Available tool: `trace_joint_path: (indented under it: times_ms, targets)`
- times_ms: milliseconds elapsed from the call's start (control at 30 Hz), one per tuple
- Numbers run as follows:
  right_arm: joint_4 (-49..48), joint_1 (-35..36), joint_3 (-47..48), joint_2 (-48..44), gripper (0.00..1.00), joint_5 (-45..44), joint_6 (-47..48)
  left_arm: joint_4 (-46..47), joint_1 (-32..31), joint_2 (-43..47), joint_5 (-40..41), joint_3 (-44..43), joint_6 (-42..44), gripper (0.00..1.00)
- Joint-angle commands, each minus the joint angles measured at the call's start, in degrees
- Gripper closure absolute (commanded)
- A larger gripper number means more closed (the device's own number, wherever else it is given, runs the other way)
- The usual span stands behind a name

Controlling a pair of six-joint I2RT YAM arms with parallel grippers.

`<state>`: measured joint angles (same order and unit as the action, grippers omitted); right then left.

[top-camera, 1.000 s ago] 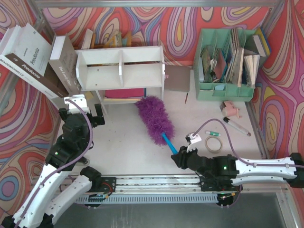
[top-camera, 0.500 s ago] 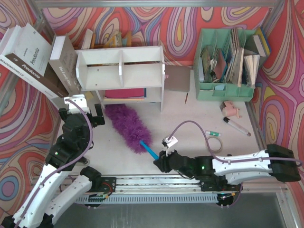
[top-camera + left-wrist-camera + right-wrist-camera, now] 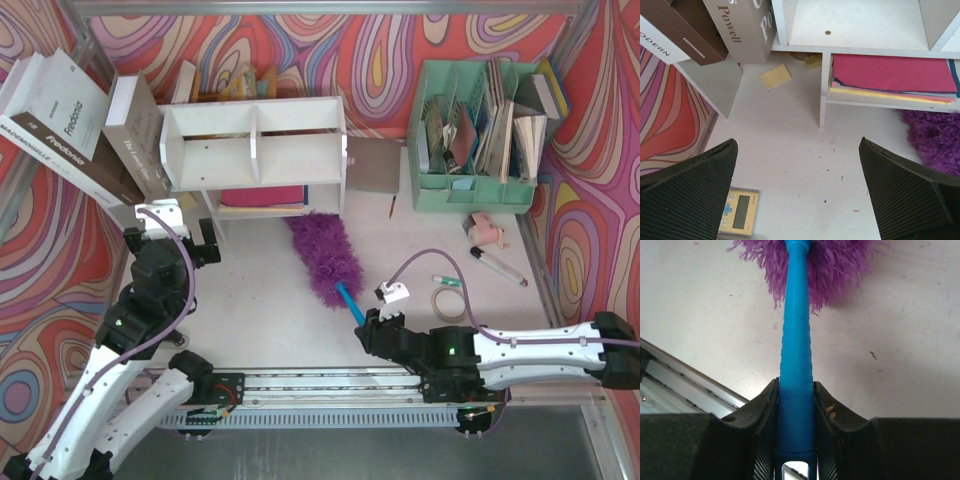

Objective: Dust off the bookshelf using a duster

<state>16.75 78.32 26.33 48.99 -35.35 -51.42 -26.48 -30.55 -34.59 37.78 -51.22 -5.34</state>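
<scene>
The white two-tier bookshelf [image 3: 255,160] stands at the back left, with pink and yellow papers [image 3: 892,72] on its lower tier. The duster lies low over the table, its purple head [image 3: 325,255] just in front of the shelf's lower right corner. The head's edge also shows in the left wrist view [image 3: 935,140]. My right gripper [image 3: 368,325] is shut on the blue handle [image 3: 796,355], with the fluffy head [image 3: 815,260] straight ahead of it. My left gripper [image 3: 797,190] is open and empty, hovering in front of the shelf's [image 3: 860,30] left end.
Large books [image 3: 70,120] lean left of the shelf. A yellow calculator [image 3: 740,212] and a sticky note [image 3: 776,76] lie below my left gripper. A mint-green organizer [image 3: 480,130] stands back right. A tape roll [image 3: 448,302], a marker [image 3: 497,265] and a brown notebook [image 3: 372,165] lie nearby.
My right arm swept the duster left along the front of the lower tier, then back right to the shelf's right corner. The left arm has not moved.
</scene>
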Motion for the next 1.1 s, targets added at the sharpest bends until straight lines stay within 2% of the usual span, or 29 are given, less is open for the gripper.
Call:
trace_joint_path:
  times_ms: [0, 67, 200, 333, 433, 533, 667, 833, 933, 1067]
  targets:
    - [-12.7, 0.1, -0.5, 3.5, 1.00, 1.2, 5.0, -0.3, 0.3, 0.0, 0.6, 0.0, -0.1, 0.01]
    - [-19.9, 0.1, 0.8, 8.3, 1.00, 5.2, 9.0, -0.3, 0.4, 0.0, 0.7, 0.0, -0.2, 0.01]
    - [-27.7, 0.2, 5.0, 17.7, 1.00, 11.4, 14.1, -0.3, 0.3, -0.1, 1.0, 0.0, 0.0, 0.02]
    - [-29.4, 0.3, 4.6, 17.1, 1.00, 12.1, 15.9, -0.3, 0.3, 0.0, 1.0, 0.0, 0.0, 0.02]
    - [-24.7, 0.3, 3.2, 12.6, 1.00, 7.9, 14.4, -0.3, 0.3, 0.1, 1.2, 0.1, 0.0, 0.01]
    - [-14.0, 0.4, 2.0, 6.6, 1.00, 2.1, 10.0, -0.3, 0.4, -0.2, 1.4, 0.0, -0.1, 0.01]
    - [-4.6, 0.4, 0.1, -1.7, 1.00, -1.0, 6.0, -0.3, 0.3, -0.4, 1.6, -0.1, -0.3, 0.02]
    - [2.7, 0.3, 0.3, -4.4, 1.00, -3.0, 2.2, -0.4, 0.3, -0.7, 1.7, -0.2, -0.6, 0.01]
    - [-4.0, 0.3, 0.2, -2.0, 1.00, -1.0, 5.6, -0.3, 0.3, -0.8, 2.0, -0.3, -0.7, 0.01]
    - [-17.2, 0.3, 1.9, 5.1, 1.00, 5.9, 12.1, -0.4, 0.3, -1.0, 2.3, -0.3, -0.7, 0.01]
